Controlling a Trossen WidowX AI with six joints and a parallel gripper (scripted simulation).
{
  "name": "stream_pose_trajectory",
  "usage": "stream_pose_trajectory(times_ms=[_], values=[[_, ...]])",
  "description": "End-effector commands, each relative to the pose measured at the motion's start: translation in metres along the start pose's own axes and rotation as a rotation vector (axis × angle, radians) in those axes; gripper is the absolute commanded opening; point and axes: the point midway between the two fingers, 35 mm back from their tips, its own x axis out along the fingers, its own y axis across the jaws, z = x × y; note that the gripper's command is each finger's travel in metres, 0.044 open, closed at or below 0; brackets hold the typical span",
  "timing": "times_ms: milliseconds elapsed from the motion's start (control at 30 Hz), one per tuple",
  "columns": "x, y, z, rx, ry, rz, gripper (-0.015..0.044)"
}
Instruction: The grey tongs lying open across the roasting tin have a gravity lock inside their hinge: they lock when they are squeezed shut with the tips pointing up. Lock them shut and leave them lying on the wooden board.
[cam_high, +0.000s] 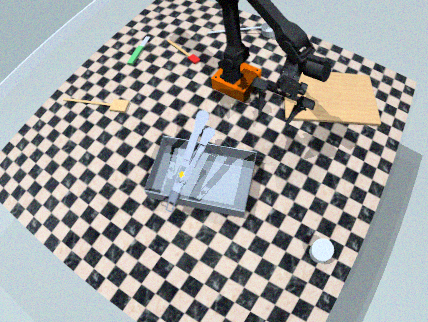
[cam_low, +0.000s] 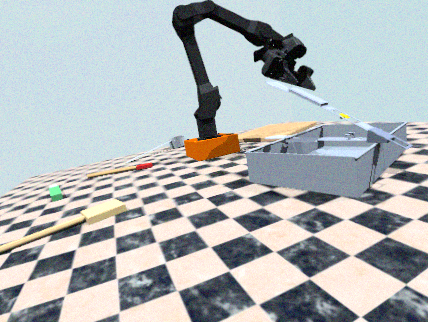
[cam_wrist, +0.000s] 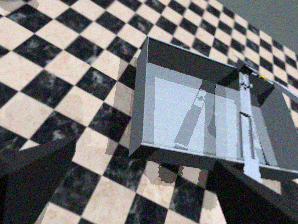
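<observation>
The grey tongs (cam_high: 194, 142) (cam_low: 306, 95) (cam_wrist: 245, 112) lie open across the grey roasting tin (cam_high: 235, 204) (cam_low: 300, 170) (cam_wrist: 142, 105). Their tips stick out over the far rim and their hinge end hangs over the near rim. A small yellow mark sits on them. My gripper (cam_high: 301, 104) (cam_low: 302, 80) (cam_wrist: 146, 156) is open and empty. It hangs in the air over the left edge of the wooden board (cam_high: 350, 95) (cam_low: 280, 130), well apart from the tongs and tilted toward the tin.
The arm's orange base (cam_high: 235, 82) (cam_low: 212, 146) stands behind the tin. A wooden spatula (cam_high: 115, 105) (cam_low: 100, 211), a red-tipped stick (cam_high: 192, 58), a green piece (cam_high: 136, 54) (cam_low: 55, 191) and a white cylinder (cam_high: 322, 250) lie on the checkered floor.
</observation>
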Motion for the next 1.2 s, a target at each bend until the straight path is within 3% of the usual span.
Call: stream_pose_trajectory(times_ms=[0, 733, 1167], values=[[0.0, 0.0, 0.0, 0.0, 0.0, 0.0, 0.0426], [0.073, -0.047, 0.043, -0.729, 0.329, 0.014, -0.015], [0.114, -0.089, 0.072, -1.325, 0.449, 0.291, -0.015]])
